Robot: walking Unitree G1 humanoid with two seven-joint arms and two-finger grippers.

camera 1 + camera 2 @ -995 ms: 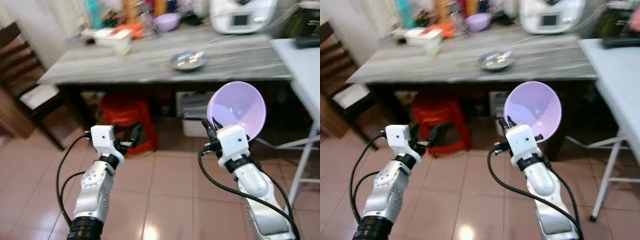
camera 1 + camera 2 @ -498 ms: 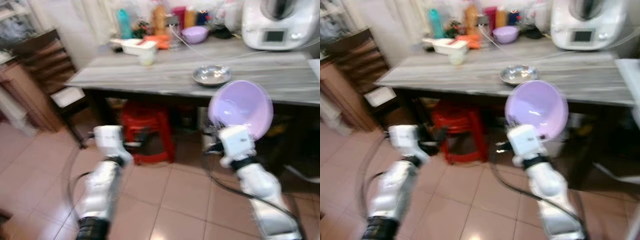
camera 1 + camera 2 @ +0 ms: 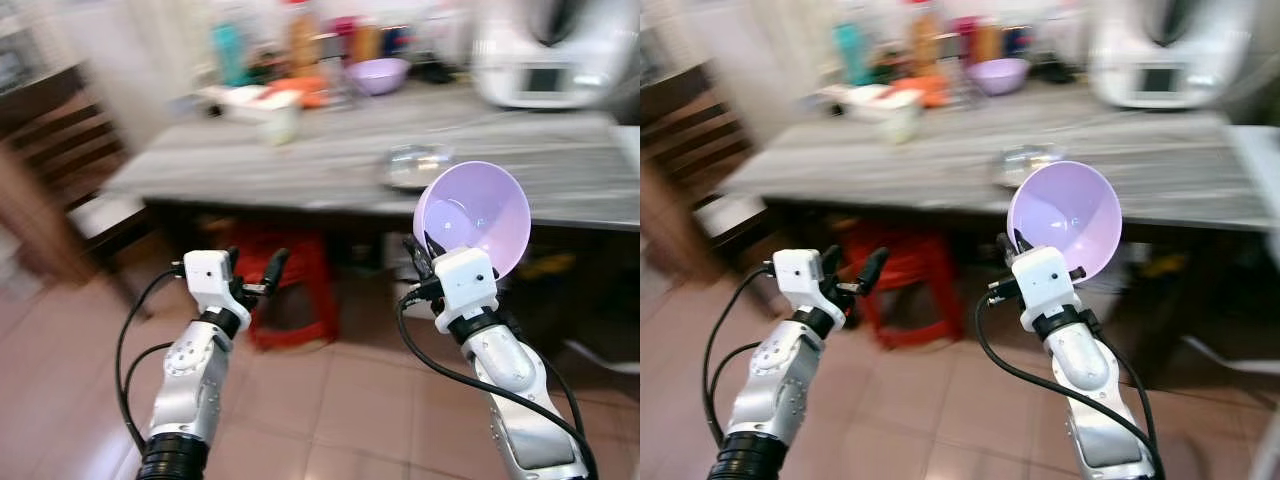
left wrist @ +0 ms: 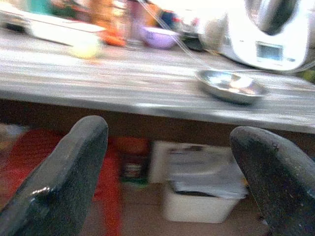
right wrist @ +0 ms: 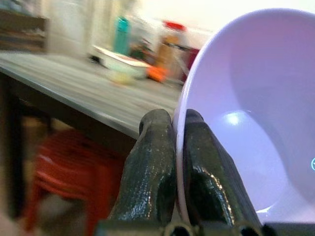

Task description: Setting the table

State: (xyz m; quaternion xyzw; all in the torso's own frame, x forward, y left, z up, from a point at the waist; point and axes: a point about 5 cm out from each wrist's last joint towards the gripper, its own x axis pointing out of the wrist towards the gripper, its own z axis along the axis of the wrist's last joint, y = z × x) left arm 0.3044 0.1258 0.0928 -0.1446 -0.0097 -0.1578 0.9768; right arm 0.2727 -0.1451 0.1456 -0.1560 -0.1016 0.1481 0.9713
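My right gripper [image 5: 178, 129] pinches the rim of the empty lilac bowl [image 3: 478, 216], held tilted before the grey table [image 3: 300, 160] where a steel bowl [image 3: 416, 166] sits, while my left gripper [image 3: 252, 272] hovers spread, holding nothing.

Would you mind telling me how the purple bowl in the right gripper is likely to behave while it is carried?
The purple bowl looks like thin, smooth plastic, so probably light and stiff. The right gripper pinches only its rim, one finger on each side, so it may pivot or slip if jolted. Held tilted on edge, it would likely tip out anything placed inside.
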